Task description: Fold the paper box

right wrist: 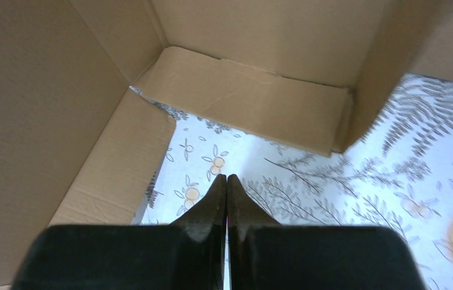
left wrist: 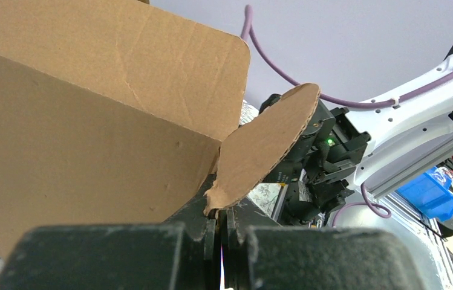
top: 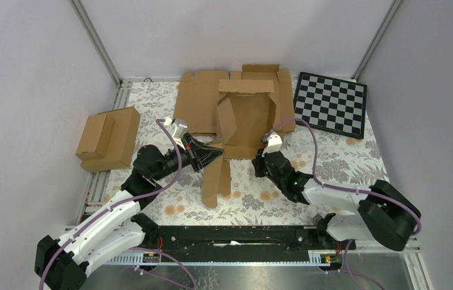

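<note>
Paper box [top: 248, 115] sits mid-table toward the far side, half erected, side walls up. It rests partly on a flat cardboard blank [top: 195, 103]. Its long axis runs from the arms toward the far wall, and one long panel [top: 216, 181] trails back toward the near edge.

Left gripper [top: 211, 156] is at the box's near-left corner. In the wrist view the left gripper [left wrist: 222, 217] is clenched on the base of a rounded tab [left wrist: 266, 145], which sticks up and to the right.

Right gripper [top: 262, 156] is just beside the near-right corner. Its fingers are pressed together on nothing, and in its wrist view the tips [right wrist: 227, 184] are over the floral tablecloth [right wrist: 405, 157].

From the right gripper, cardboard walls rise to the left and ahead. My read is that the unfolded parts are equally near both arms, but only the right is free to take them.
</note>
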